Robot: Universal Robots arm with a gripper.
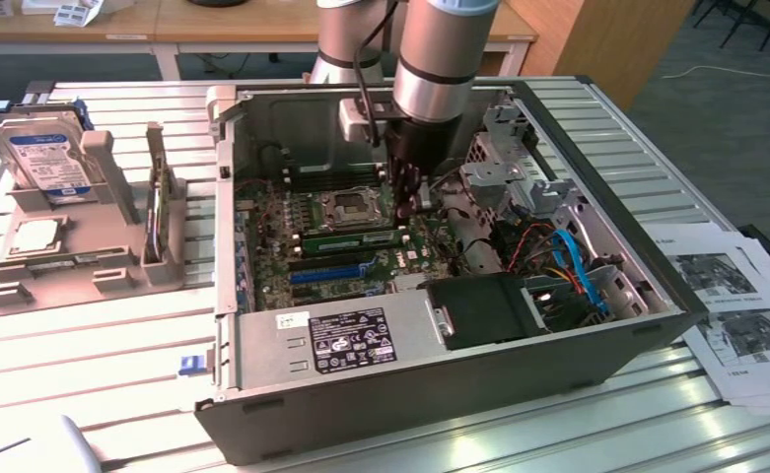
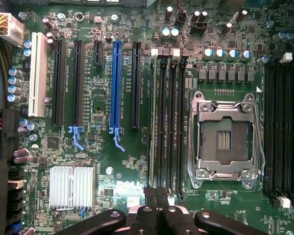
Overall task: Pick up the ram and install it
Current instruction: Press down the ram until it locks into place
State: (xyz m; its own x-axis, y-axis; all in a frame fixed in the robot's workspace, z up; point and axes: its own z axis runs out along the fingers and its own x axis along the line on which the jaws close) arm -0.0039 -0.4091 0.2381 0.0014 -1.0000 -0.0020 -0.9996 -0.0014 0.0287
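Slatted metal bench under an open PC case, office floor behind. Landmark for everything below: CPU socket on the motherboard.

- Arm reaching down into the case, gripper just beside the socket, over the DIMM slots that flank it.
- Fingers shut, tips together in the wrist view right above the ends of those slots; nothing visibly clamped between them.
- Ram standing upright in the slot bank next to the socket, green edge up, seemingly in a slot. Also visible edge-on in the wrist view, in the slot furthest from the socket.
- Cannot tell from these views whether the latches have clicked or the stick is fully seated.
- Blue PCIe slot further from the socket, untouched.
- Hard drive sitting in the grey parts holder, well away from the socket, outside the case.

Judgement: pick-up done, stick delivered to its slot; closed fingers over it suggest the pressing-in stage. Left: confirming full seat and latch lock.
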